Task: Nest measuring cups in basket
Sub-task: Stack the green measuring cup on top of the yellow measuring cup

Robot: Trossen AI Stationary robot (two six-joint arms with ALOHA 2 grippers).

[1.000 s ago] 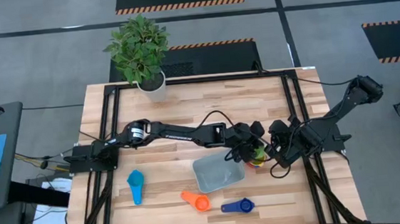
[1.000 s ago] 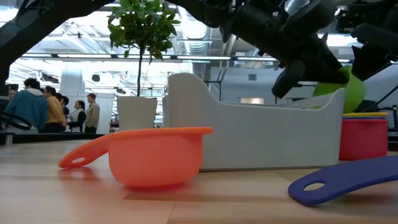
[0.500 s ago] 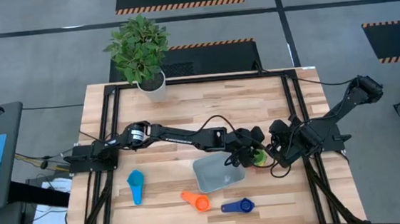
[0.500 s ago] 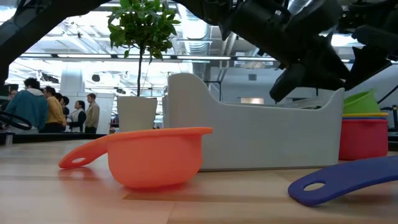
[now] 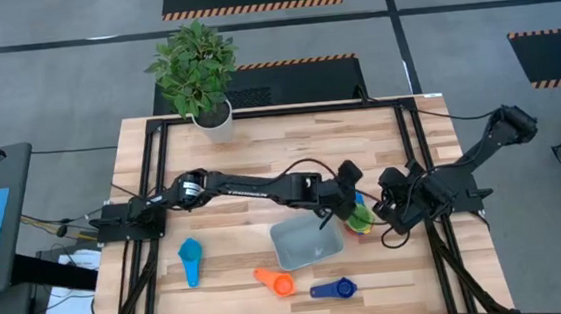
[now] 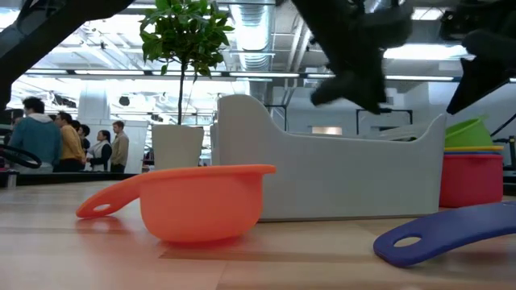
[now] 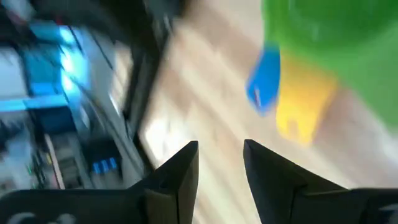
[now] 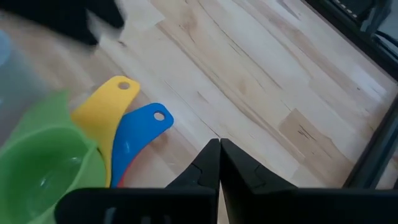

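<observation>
Stacked cups: green cup (image 8: 37,177) is nested on top of yellow (image 8: 99,115), blue (image 8: 134,140) and red (image 6: 470,179) cups, just beside the basket's right end.
Basket (image 5: 307,242): set mid-table.
Loose cups: light blue (image 5: 190,259), orange (image 5: 275,280), dark blue (image 5: 333,289), laid near the basket.
Left gripper (image 5: 349,194): jaws parted, nothing held, above the stack.
Right gripper (image 5: 385,212): jaws closed, empty, beside the stack.
</observation>
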